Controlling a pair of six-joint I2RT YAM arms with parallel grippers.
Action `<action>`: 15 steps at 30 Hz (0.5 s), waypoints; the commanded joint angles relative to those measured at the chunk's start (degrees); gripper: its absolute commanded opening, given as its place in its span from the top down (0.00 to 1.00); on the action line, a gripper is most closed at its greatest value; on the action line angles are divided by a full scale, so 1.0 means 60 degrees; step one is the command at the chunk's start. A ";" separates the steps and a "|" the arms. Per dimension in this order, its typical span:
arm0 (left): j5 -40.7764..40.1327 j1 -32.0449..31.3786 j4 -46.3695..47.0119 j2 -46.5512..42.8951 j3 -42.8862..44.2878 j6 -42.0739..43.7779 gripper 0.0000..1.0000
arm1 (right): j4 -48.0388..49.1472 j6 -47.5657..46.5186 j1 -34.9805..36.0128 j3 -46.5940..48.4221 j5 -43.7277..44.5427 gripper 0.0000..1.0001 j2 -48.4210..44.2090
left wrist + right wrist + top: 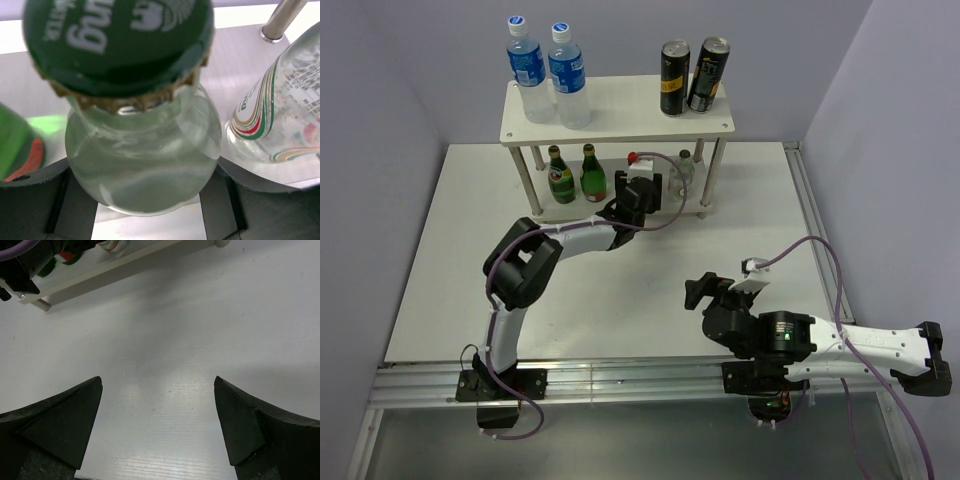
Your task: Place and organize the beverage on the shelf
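Left gripper clamps a clear bottle by its shoulder on the shelf's lower tier, beside its twin, apparently grouping like with like; right gripper hangs open, empty.

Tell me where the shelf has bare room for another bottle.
The top board is bare between the plastic bottles and the cans. The lower board is crowded: green bottles, the left gripper holding a clear bottle, another clear bottle.

The bottle is smooth, shiny clear glass with a glossy green metal cap. The table is matt white.
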 commanded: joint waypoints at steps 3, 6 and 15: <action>0.0535 0.0161 0.1828 0.0062 0.0654 -0.0378 1.00 | -0.0171 0.0297 0.0097 0.0097 0.0451 0.00 0.0011; 0.0696 0.0161 0.1711 0.0384 0.0990 -0.0422 1.00 | -0.0244 0.0370 0.0126 0.0112 0.0451 0.00 0.0069; 0.1151 0.0161 0.1623 0.0795 0.1373 -0.0613 1.00 | -0.0332 0.0590 0.0170 0.0024 0.0524 0.00 0.0172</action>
